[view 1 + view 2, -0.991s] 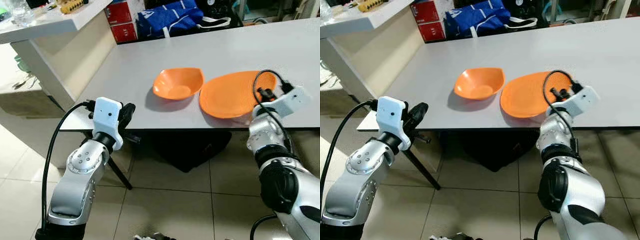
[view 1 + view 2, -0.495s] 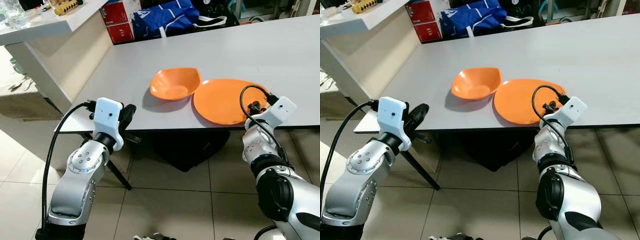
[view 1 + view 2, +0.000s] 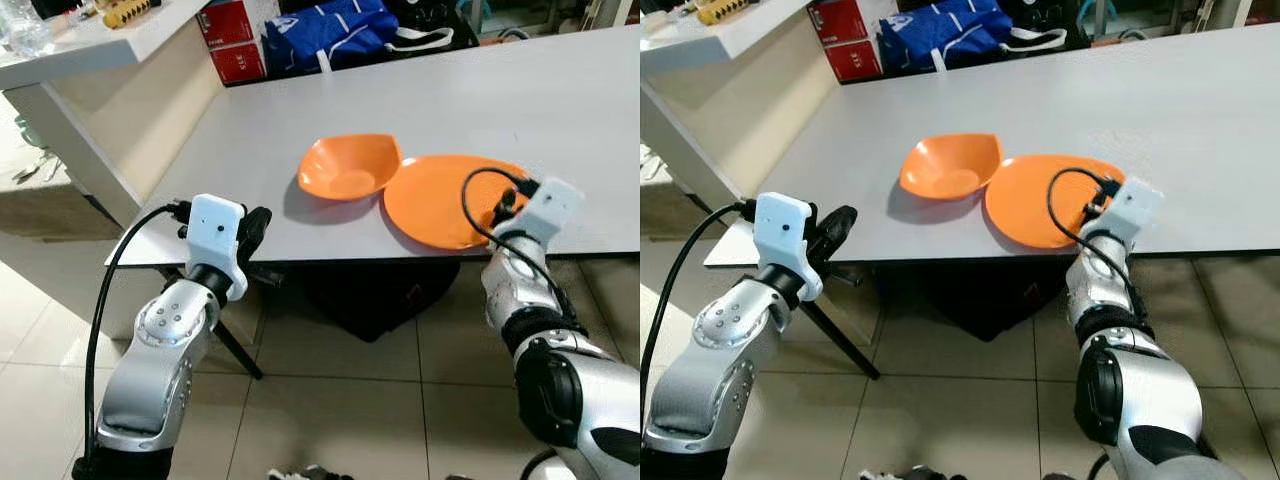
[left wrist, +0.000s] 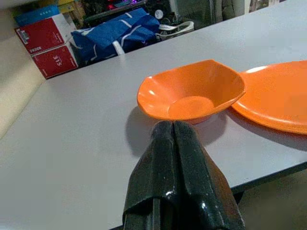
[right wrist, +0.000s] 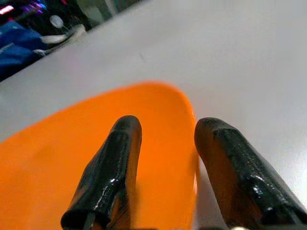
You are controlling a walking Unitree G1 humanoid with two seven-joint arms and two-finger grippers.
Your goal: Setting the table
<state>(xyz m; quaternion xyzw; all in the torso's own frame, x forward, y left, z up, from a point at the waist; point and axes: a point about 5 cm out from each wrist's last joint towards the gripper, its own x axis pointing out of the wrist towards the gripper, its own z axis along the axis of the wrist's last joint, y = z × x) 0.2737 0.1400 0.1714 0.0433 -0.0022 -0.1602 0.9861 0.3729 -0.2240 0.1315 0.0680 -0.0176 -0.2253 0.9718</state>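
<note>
The flat round orange plastic plate [image 3: 445, 200] lies on the grey table top [image 3: 560, 110], close to the table's near edge, and the landmark for everything else is this plate. The squarish orange plastic bowl [image 3: 348, 167] sits just beside it on the robot's left, their rims touching or nearly so; I cannot tell which. The right gripper [image 5: 163, 163] is at the plate's near right rim with its two black fingers parted, one over the orange surface and one over the grey table just outside the rim, so it grips nothing. The left gripper [image 4: 173, 143] hangs off the table's near edge, well to the left of the plate beyond the bowl, with its fingers pressed together and empty. The main risk, as I judge it, comes from the plate's place near the edge: if the right arm pulls back or lifts with a finger caught on the rim, the plate could be dragged toward the edge and tipped off. A sideways push from that gripper could instead shove the plate into the bowl and slide the bowl out of place.
</note>
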